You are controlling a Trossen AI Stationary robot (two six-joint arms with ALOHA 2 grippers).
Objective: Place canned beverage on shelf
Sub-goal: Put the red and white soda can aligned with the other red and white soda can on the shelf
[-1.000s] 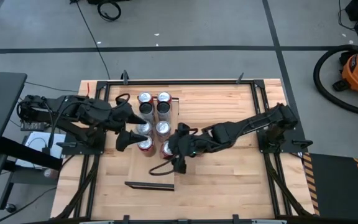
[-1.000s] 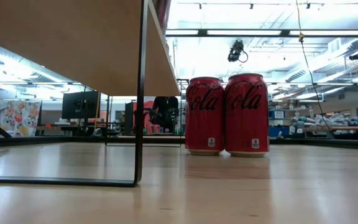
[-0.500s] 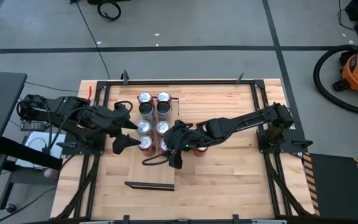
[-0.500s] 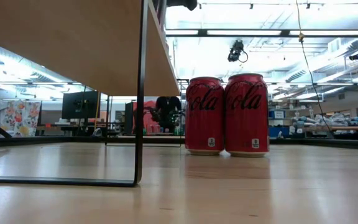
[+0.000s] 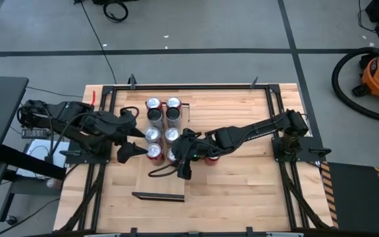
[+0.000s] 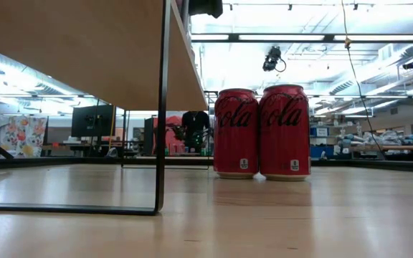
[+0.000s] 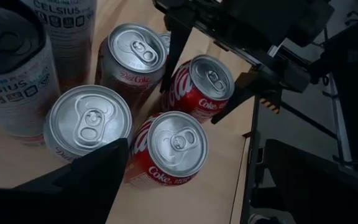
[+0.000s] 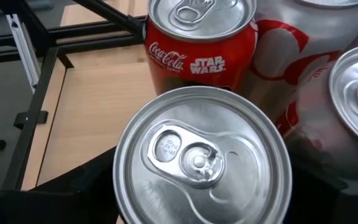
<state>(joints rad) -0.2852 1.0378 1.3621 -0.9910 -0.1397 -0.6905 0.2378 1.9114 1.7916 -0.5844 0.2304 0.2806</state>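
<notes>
While my right end effector [image 5: 181,158] is clenched around a silver-topped can [image 8: 202,155], its dark fingers [image 8: 73,186] flank that can on both sides above the shelf [image 5: 151,178], a pale board on the wooden surface [image 5: 242,178]. My left end effector [image 5: 133,135] hovers released beside a cluster of cans [image 5: 162,125] standing on the shelf's far part. In the low view, two red Coca-Cola cans [image 6: 262,132] stand touching on the surface beside the shelf.

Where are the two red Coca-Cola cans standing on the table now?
In the low view, the two red Coca-Cola cans stand upright side by side on the tabletop, right of the shelf and its dark leg.
</notes>
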